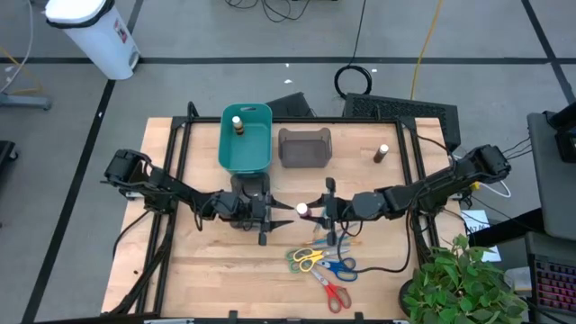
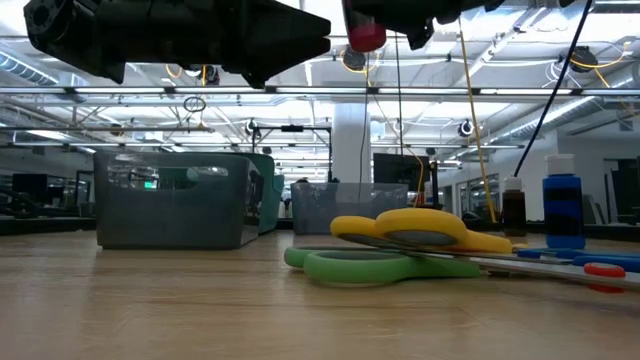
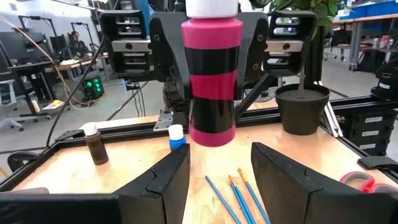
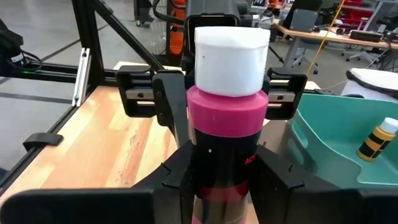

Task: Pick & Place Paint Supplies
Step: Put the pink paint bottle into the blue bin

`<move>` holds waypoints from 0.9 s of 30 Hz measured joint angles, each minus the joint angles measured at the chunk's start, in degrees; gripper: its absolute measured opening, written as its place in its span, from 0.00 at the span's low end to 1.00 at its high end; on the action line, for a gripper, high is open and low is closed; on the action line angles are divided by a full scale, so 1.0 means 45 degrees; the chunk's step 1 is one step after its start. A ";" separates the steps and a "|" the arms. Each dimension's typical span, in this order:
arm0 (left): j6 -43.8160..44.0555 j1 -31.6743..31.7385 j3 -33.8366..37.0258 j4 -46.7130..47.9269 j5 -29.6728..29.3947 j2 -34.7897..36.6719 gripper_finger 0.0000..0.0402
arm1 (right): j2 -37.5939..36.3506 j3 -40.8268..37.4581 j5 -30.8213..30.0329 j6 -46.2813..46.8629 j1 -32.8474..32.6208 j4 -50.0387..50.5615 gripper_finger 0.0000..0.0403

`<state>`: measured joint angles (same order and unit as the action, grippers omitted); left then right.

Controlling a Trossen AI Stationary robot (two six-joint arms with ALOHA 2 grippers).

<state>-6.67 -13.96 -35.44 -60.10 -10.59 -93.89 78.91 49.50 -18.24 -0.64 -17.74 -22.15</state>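
Observation:
A pink paint bottle [image 3: 214,74] with a white cap [image 4: 231,56] and a black label hangs upright in the air over the table's middle [image 1: 303,209]. My right gripper [image 4: 230,171] is shut on it, coming from the table's right [image 1: 317,211]. My left gripper [image 3: 221,180] is open and faces the bottle from the left [image 1: 274,210], its fingers just short of it. Four pairs of scissors lie near the front edge: green, yellow [image 1: 306,258], blue [image 1: 338,266] and red [image 1: 335,295]. Thin brushes [image 3: 236,193] lie on the wood. My right gripper pinches the pink bottle's body at the black label [image 4: 214,163], below the white cap, one finger [image 4: 177,180] on each side. The fingers come level from the table's right. The bottle stands upright in the hold, its bottom [image 2: 367,38] lifted clear of the table.
The teal bin [image 1: 261,162] at the far side holds a small yellow-orange bottle [image 1: 238,123]; the grey bin [image 1: 304,157] stands beside it. A brown bottle [image 1: 382,153] and a blue bottle [image 2: 563,210] stand on the wood. A potted plant [image 1: 459,279] sits off the near right corner.

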 joint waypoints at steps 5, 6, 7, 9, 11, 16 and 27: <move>0.1086 0.0037 -0.0836 0.3132 -0.1316 0.0661 0.46 | 0.0110 0.0000 0.0014 0.0923 0.0118 0.0890 0.25; 0.1112 0.0089 -0.1458 0.4961 -0.1394 0.0957 0.48 | 0.0091 0.0000 0.0003 0.1082 0.0131 0.0983 0.25; 0.1225 0.0135 -0.2283 0.6991 -0.1450 0.1185 0.50 | 0.0085 0.0000 -0.0006 0.1163 0.0131 0.1056 0.25; 0.1689 0.0206 -0.4088 1.1384 -0.1762 0.1453 0.55 | 0.0229 0.0000 0.0003 0.1226 0.0126 0.1105 0.25; 0.1857 0.0260 -0.6127 1.4872 -0.1783 0.1440 0.62 | 0.0378 0.0000 0.0046 0.1203 0.0166 0.1266 0.25; 0.1661 0.0269 -0.9758 1.9022 -0.0966 0.1469 0.77 | 0.0865 0.0014 0.0024 0.1233 0.0399 0.1228 0.25; 0.1298 0.0267 -1.1137 2.1319 0.0879 0.1241 0.87 | 0.2039 0.0000 0.0097 0.0911 0.0884 -0.0727 0.26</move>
<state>-0.83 -12.75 -85.56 35.84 -6.63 -88.30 88.09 49.50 -17.80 3.46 -13.76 -25.42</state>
